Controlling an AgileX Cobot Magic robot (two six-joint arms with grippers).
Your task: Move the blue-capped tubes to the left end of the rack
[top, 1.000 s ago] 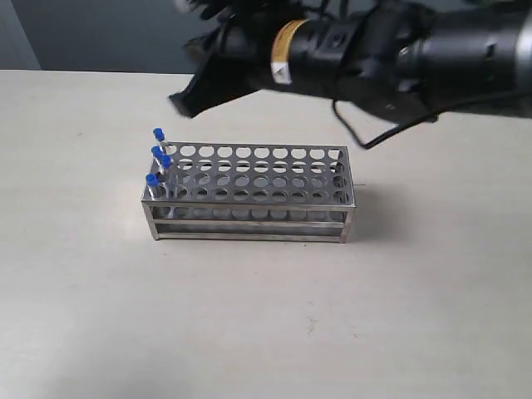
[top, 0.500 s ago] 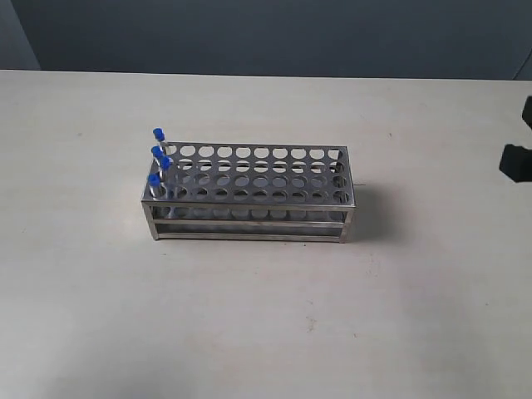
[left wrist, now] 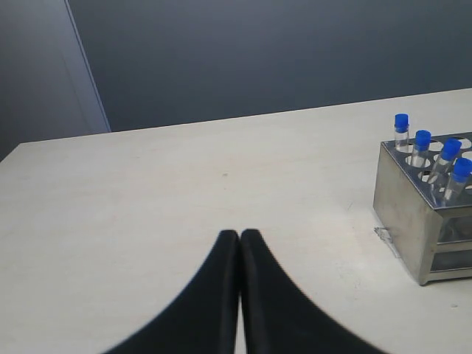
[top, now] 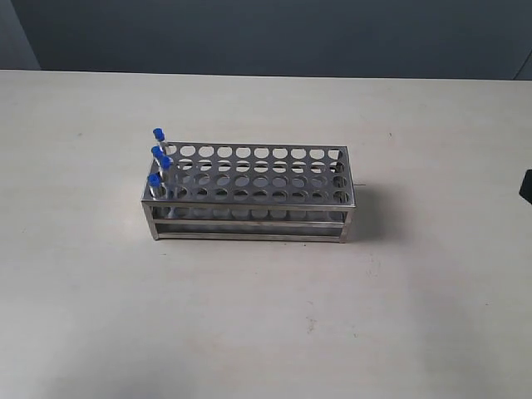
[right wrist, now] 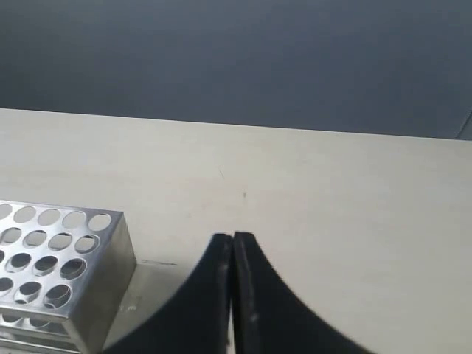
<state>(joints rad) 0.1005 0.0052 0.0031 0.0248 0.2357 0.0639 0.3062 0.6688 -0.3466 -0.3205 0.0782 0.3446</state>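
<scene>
We count four blue-capped tubes (top: 164, 161) at rack (top: 249, 203) left end, bottoms hidden; left gripper (left wrist: 240, 236), right gripper (right wrist: 232, 239): fingers pressed together.

**4 tubes at the 9 o'clock end of the rack**

The rack (top: 249, 204) sits near the middle of the pale table (top: 249, 324), its long side running from 9 to 3 o'clock. The 4 blue-capped tubes (top: 165, 161) stand in holes at its 9 o'clock end, in a rough line from 12 to 6 o'clock, caps above the top plate. A soft shadow (top: 374, 212) lies at the rack's 3 o'clock side. At the view's 3 o'clock edge, well apart from the rack, a small dark shape (top: 526, 185) shows; too little is visible to identify it.
</scene>
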